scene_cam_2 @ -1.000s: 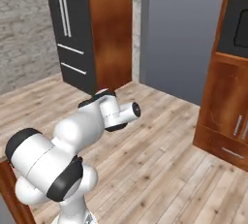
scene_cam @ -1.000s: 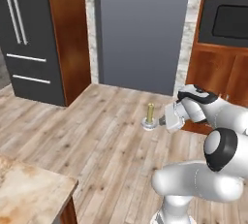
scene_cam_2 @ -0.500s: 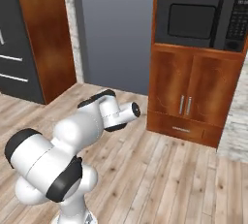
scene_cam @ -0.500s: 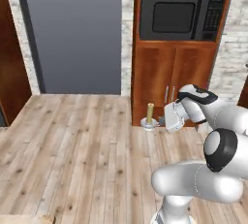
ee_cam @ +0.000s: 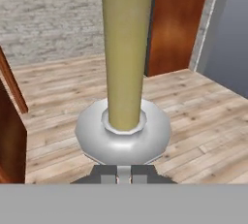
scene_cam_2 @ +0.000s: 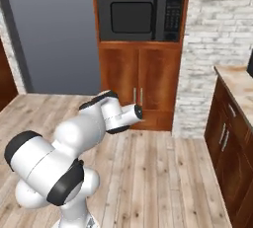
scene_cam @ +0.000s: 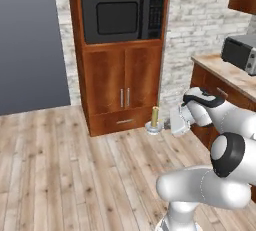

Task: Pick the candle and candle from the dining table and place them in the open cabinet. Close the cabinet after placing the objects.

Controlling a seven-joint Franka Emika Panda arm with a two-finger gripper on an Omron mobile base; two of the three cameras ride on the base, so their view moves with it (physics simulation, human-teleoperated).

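I'm counting one candle (scene_cam: 155, 116), the olive-yellow taper standing upright in its round silver dish holder (scene_cam: 154, 128), and it's riding in the air in front of the arm, not resting on anything. One gripper (scene_cam: 170, 124): I'm seeing it pinching the rim of the silver dish from the side, jaws pressed nearly together on it. In the hand view the candle (ee_cam: 126, 53) is rising straight up out of the holder (ee_cam: 123, 136), with the finger tips (ee_cam: 107, 173) meeting just under the dish edge.

I'm also counting one black microwave (scene_cam: 123, 16) set in a tall reddish-brown wooden unit (scene_cam: 122, 82), two lower doors on that unit with two short silver handles side by side, and one drawer beneath them. One toaster oven (scene_cam: 239, 53) is sitting on a counter (scene_cam: 222, 72) at far right. A white brick wall (scene_cam: 200, 25) is standing between unit and counter, a grey panel (scene_cam: 30, 45) at left.

Versus a second ago: the whole view is swinging, so the base is turning. The black fridge is gone from the picture, the grey panel is sliding left, the microwave unit is coming toward centre, and the counter is newly appearing at right. The candle is keeping the same spot relative to the gripper, grip unchanged.
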